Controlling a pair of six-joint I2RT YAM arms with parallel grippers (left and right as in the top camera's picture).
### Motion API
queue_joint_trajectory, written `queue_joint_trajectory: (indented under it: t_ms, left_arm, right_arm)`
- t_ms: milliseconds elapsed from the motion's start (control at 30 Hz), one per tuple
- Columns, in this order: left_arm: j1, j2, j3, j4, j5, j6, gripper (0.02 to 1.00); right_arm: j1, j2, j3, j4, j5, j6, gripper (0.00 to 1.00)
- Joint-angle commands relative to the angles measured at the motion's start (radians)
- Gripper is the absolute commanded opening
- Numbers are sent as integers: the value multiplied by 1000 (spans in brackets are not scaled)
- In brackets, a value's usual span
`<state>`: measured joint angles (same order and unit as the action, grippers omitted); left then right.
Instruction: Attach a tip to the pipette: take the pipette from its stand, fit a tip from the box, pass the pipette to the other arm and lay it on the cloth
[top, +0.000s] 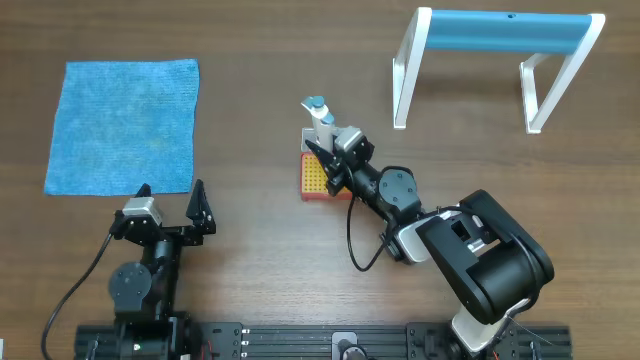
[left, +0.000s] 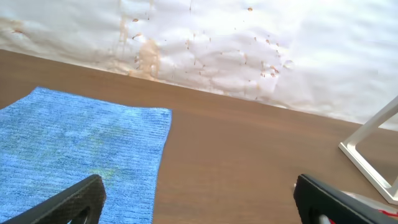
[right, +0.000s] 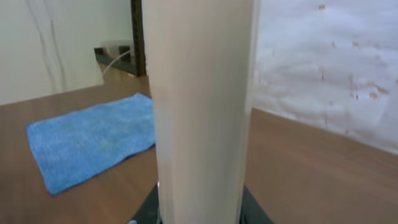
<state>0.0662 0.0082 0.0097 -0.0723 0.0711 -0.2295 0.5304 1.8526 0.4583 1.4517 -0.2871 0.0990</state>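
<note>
Pipette (top: 319, 113) is in the R arm's grip near the bench (top: 260, 260) centre. Its blue-grey head points toward the far edge in the top view. In the R wrist view its pale barrel (right: 202, 106) stands upright, w/ dark fingers (right: 255, 213) on both sides at the base. Right claw (top: 325, 160) is closed on the pipette. The pipette's lower end is hidden by the claw, so can't tell if it meets the box.

Tip box (top: 313, 180), red w/ a yellow grid, sits on the bench just beneath that claw, partly covered by it.

Cloth (top: 125, 125), blue & flat, lies toward the bench's far-left corner, well apart from the box. It also shows in the L wrist view (left: 68, 149) & behind the barrel in the R wrist view (right: 93, 140).

Left claw (top: 170, 200) sits by the cloth's near-right corner, fingers (left: 74, 202) spread wide & holding nothing.

Stand (top: 500, 30), white frame w/ a blue top bar, is at the far-right corner. One white foot (left: 373, 155) shows in the L wrist view.
</note>
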Motion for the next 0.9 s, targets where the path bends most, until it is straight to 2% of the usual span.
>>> queue_joint_trajectory:
  t_ms: [33, 233, 500, 567, 667, 733, 800, 900]
  left_arm:
    - [-4, -5, -4, -3, -11, -2, 982]
    - [-4, -5, -4, -3, -11, -2, 982]
    - [-4, -5, -4, -3, -11, -2, 982]
    - [-4, -5, -4, -3, -11, -2, 980]
    - [-4, -5, -4, -3, -11, -2, 982]
    - [-4, -5, -4, -3, -11, -2, 982]
    - [-4, -5, -4, -3, -11, -2, 980]
    - [-4, -5, -4, -3, -11, -2, 982]
  right_arm:
    - [-6, -71, 36, -5, -23, -11, 73]
    - [-6, -220, 60, -136, -20, -12, 73]
    - [31, -492, 210, -591, -21, -19, 71]
    - [63, -539, 270, -754, -49, -19, 73]
    - [120, -553, 399, -1073, -174, -18, 71]
    - [153, -546, 475, -1242, -213, -18, 71]
    - [187, -529, 538, -1368, -212, -18, 71]
    - [214, -493, 569, -1410, -212, -18, 71]
